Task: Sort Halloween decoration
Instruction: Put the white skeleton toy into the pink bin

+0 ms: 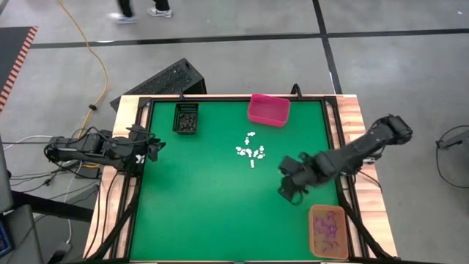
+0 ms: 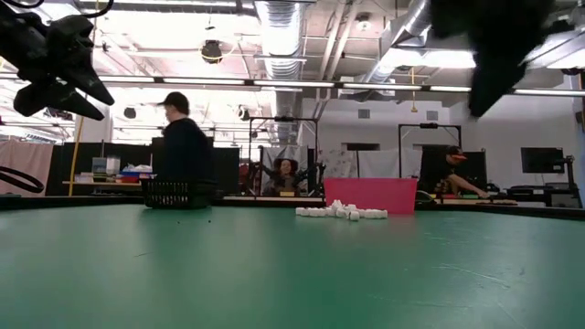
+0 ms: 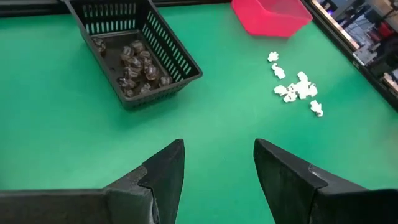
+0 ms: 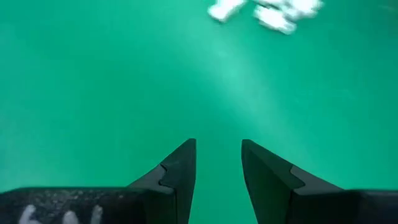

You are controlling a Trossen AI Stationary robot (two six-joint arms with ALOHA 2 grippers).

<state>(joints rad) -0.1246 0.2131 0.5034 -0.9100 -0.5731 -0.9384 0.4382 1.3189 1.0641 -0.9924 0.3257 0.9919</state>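
A cluster of white Halloween trinkets (image 1: 250, 152) lies loose on the green mat in the middle of the table, also seen in the low view (image 2: 343, 212) and both wrist views (image 3: 297, 89) (image 4: 267, 12). Dark trinkets (image 3: 134, 59) fill the black bin (image 1: 186, 126) at the far left. Purple trinkets (image 1: 330, 229) lie in the orange bin (image 1: 311, 233) at the near right. My right gripper (image 1: 288, 187) (image 4: 217, 149) hangs open above bare mat, to the right and near side of the white cluster, pointing down. My left gripper (image 1: 154, 147) (image 3: 217, 149) waits open at the table's left edge.
The pink bin (image 1: 268, 110) stands at the far edge, behind the white cluster (image 2: 370, 195). Bare green mat spreads over the near half of the table. A raised dark frame (image 1: 337, 147) borders the mat. People show in the room beyond the table.
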